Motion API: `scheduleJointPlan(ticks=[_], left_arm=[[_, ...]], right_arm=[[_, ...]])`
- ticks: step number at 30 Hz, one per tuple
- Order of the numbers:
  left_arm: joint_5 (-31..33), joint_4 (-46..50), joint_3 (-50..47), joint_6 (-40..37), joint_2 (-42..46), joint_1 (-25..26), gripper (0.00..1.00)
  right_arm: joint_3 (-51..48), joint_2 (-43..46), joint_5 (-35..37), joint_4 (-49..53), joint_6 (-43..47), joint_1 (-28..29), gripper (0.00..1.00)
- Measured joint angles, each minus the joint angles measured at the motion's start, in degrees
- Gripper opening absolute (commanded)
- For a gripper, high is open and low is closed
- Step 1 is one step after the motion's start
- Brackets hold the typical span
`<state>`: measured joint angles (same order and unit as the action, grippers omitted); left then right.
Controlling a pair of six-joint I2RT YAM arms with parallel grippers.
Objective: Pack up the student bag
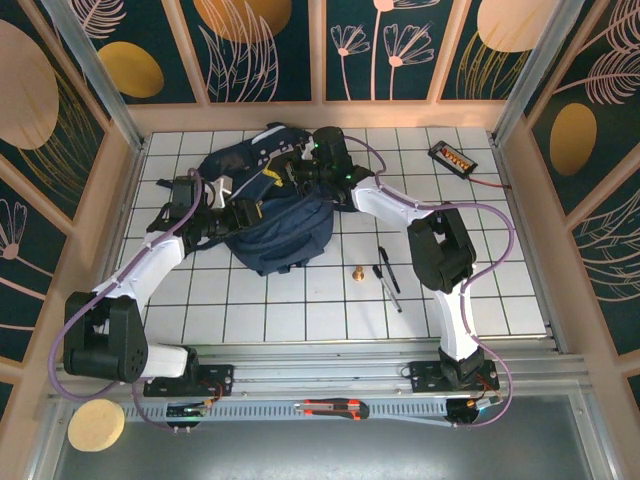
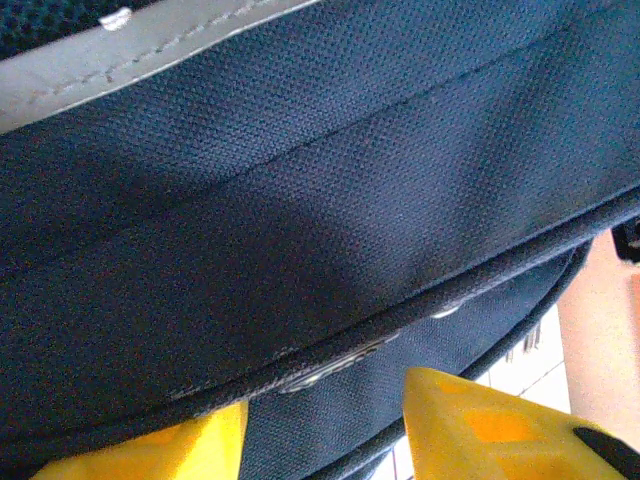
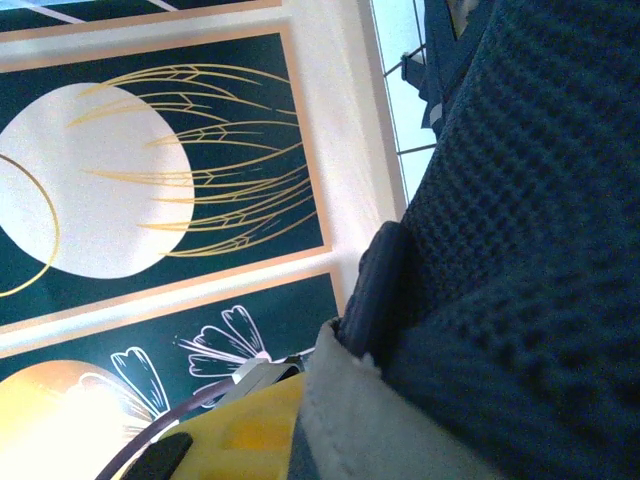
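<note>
- A large navy backpack (image 1: pixel 285 235) lies slumped in the middle of the white tiled counter (image 1: pixel 300 310), towards the back wall. Both robot arms are bent over it.
- It looks soft and floppy, made of woven cloth that sags and folds. A push would likely make it buckle rather than slide as one piece. Its weight cannot be read by sight, though it looks limp and fairly flat.
- The best places to take hold, in my judgement, are the stiffer corded seams, the grey-trimmed rim of the opening, or a strap. The flat cloth panels would bunch and slip.
- Left jaws: these are at the backpack's left flank. In the left wrist view, the two yellow fingers (image 2: pixel 480 430) stand apart with a corded seam running between them. I cannot tell whether they pinch it yet.
- Right jaws: these are at the far top end of the backpack and are clenched. They seem to be holding a thin grey-edged fold (image 3: pixel 400 430) beside the padded mesh back.
</note>
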<state>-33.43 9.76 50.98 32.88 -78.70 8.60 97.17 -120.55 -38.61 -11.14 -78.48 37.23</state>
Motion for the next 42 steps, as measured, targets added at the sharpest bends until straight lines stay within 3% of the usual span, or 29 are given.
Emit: scheduleJointPlan(ticks=[4,13,22,30,34,42], left_arm=[[1.2,-1.9,-0.3,1.8,0.0,0.6,0.33],[2.1,-7.8,-1.3,5.0,-0.1,2.0,0.0],[8.4,0.9,2.7,4.5,-1.7,2.9,0.0],[21.7,19.7,10.6,-3.2,-2.4,3.3,0.0],[29.0,24.5,10.7,-6.6,-3.3,0.5,0.0],[30.3,24.7,11.6,-11.8,-4.4,-2.6,0.0]], right_arm=[[0.0,-0.5,0.0,-1.2,-0.5,0.0,0.0],[-1.1,-0.6,0.4,-4.1,-1.8,0.9,0.0],[-4.1,-0.6,0.4,-5.6,-0.2,1.0,0.0],[-2.7,0.1,-1.0,5.1,10.6,-0.9,0.0],[-2.6,1.5,-2.8,10.3,14.9,-2.9,0.0],[-2.7,3.1,-4.8,14.1,18.6,-2.9,0.0]])
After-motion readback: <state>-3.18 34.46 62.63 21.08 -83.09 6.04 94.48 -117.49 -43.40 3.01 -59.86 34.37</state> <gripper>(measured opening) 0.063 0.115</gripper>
